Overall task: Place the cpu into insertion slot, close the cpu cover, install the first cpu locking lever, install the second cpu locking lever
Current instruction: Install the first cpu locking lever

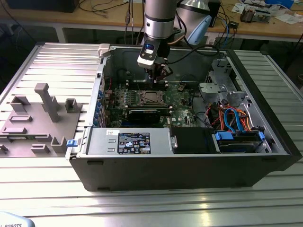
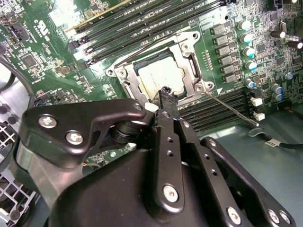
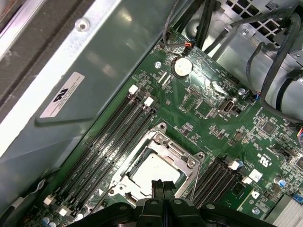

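The gripper, fingers together probably as one pushing tip, hangs just above the seemingly closed cpu cover.

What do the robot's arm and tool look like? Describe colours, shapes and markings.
The arm is a silver-grey cylinder with a dark band and a light-blue joint cap. Below it sits a wrist block with a small blue light. The tool is black, built from flat linkage plates fixed with silver screws, and has narrow fingers dotted with small holes.
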Tool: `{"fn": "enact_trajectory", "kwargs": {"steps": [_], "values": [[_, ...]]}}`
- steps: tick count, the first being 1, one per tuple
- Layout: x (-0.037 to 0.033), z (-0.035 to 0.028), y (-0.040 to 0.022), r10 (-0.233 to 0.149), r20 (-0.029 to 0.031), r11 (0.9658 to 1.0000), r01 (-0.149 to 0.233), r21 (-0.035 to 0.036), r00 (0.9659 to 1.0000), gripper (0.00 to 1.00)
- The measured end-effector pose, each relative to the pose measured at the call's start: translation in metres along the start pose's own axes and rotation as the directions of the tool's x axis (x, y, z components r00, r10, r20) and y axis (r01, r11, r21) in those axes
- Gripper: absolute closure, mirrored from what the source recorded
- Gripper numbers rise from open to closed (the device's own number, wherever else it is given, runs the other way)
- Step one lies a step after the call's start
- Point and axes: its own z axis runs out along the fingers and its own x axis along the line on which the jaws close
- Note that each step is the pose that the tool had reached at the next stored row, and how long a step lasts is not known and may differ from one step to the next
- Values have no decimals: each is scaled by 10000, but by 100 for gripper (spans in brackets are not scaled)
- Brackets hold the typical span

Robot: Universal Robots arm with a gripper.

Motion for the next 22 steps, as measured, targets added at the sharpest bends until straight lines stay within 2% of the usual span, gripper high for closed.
{"fn": "enact_trajectory", "kwargs": {"steps": [22], "values": [[1, 0, 0, -585, 11, 9983, 585, -20, 9983, 89]]}}
